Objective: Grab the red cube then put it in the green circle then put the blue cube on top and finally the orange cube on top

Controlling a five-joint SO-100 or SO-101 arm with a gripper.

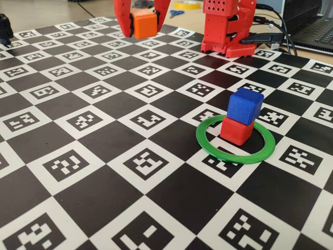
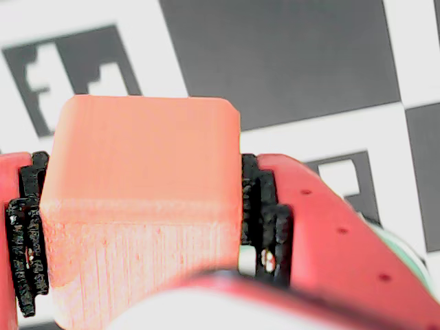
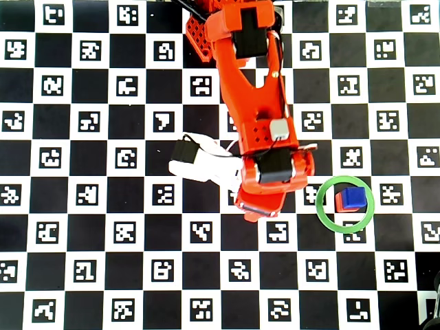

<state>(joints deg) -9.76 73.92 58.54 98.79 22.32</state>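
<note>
While gripped, orange cube: the orange cube (image 1: pixel 144 24) hangs clear above the worktop (image 1: pixel 104 198) in the fixed view, pinched by the red claw (image 1: pixel 142 31).
Fixed view, stack: the blue cube (image 1: pixel 245 107) sits on the red cube (image 1: pixel 237 130), slightly twisted, inside the green circle (image 1: pixel 235 139), a thin flat ring.
Fixed view, surroundings: red arm base (image 1: pixel 228 26) at the far edge; cables, a laptop (image 1: pixel 312 23) and a yellow tape roll (image 1: pixel 188 4) behind it; nothing between claw and stack.
Fixed view, surface: glossy black-and-white checkerboard with coded markers in the white squares.
Wrist view, claw: both fingers, with black ridged pads (image 2: pixel 260 213), press the orange cube's sides (image 2: pixel 141 206); its face shows fine layer lines and rounded edges.
Wrist view, background: checkerboard below, blurred.
Overhead view, arm: the arm (image 3: pixel 258 117) reaches down the picture, claw end just left of the green circle (image 3: pixel 323 210).
Overhead view, stack: blue cube (image 3: pixel 355 197) over red cube (image 3: pixel 339 201), inside the ring.
Overhead view, orange cube: hidden under the arm.
</note>
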